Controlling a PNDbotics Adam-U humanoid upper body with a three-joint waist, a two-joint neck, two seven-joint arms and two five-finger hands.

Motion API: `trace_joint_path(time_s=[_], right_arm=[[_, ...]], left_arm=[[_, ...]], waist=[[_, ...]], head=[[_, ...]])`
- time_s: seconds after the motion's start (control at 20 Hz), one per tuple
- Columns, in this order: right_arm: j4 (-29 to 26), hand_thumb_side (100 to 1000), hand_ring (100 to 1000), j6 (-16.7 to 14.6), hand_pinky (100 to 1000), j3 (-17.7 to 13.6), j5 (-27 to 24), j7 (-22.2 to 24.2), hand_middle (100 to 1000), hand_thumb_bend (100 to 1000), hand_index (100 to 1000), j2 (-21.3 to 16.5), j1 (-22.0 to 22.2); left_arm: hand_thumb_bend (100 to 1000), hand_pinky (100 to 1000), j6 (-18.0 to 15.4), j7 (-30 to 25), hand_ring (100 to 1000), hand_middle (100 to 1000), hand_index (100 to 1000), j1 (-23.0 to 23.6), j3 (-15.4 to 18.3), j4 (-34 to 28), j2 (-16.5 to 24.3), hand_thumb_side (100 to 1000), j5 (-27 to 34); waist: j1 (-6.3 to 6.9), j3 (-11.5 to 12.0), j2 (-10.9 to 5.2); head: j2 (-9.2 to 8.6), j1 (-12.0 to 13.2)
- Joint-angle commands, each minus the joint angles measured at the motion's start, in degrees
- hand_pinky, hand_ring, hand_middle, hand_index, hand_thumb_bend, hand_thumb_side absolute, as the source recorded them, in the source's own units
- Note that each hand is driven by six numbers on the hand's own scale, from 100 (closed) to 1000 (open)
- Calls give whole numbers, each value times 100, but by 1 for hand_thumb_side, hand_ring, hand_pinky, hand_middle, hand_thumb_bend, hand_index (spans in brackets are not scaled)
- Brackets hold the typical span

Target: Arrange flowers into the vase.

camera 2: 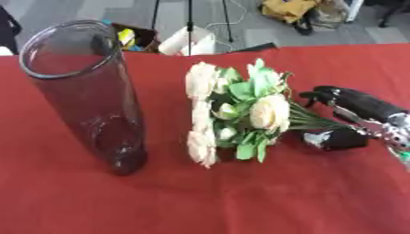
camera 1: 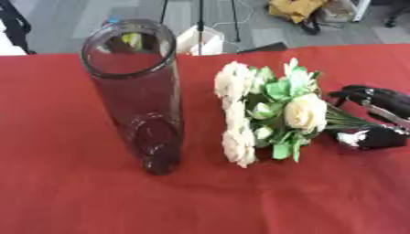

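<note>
A tall clear glass vase [camera 1: 136, 96] stands upright on the red tablecloth [camera 1: 72, 192], left of centre, with nothing in it. To its right lies a bouquet [camera 2: 240, 114] of cream roses and green leaves, heads toward the vase and stems [camera 2: 316, 121] pointing right. My black right hand [camera 2: 360, 107] comes in from the right edge at the stem ends. Its fingers stretch out above the stems and its thumb [camera 2: 332, 139] lies below them, with a gap on both sides. My left hand shows in neither view.
The cloth-covered table ends at the far edge [camera 1: 264, 48]. Beyond it on the grey floor are a tripod's legs [camera 1: 200, 18], a white bag [camera 1: 200, 40] and yellow clutter [camera 1: 292, 9].
</note>
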Motion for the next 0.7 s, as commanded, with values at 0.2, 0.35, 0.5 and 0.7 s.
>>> trace_joint_path(time_s=[0.2,0.35,0.5,0.7], right_arm=[[-150,711,922,30,893,27,37,33,582,243,890,-116,-41],[-137,693,886,55,863,46,7,18,520,206,865,-95,-56],[-123,668,828,90,809,61,-47,22,427,139,825,-89,-82],[-131,649,796,119,768,74,-64,17,378,100,797,-84,-100]], left_arm=[[100,717,6,-58,618,794,873,-60,-53,-102,4,1000,-10],[100,717,10,-66,617,794,873,-61,-54,-102,1,1000,-10],[100,717,18,-77,616,794,872,-55,-56,-102,-4,1000,-13],[100,717,28,-88,615,794,871,-53,-61,-102,-7,1000,-19]], waist=[[-33,4,-97],[-35,11,-89],[-36,17,-77],[-35,8,-56]], head=[[-79,11],[-91,3],[-97,-7],[-89,-15]])
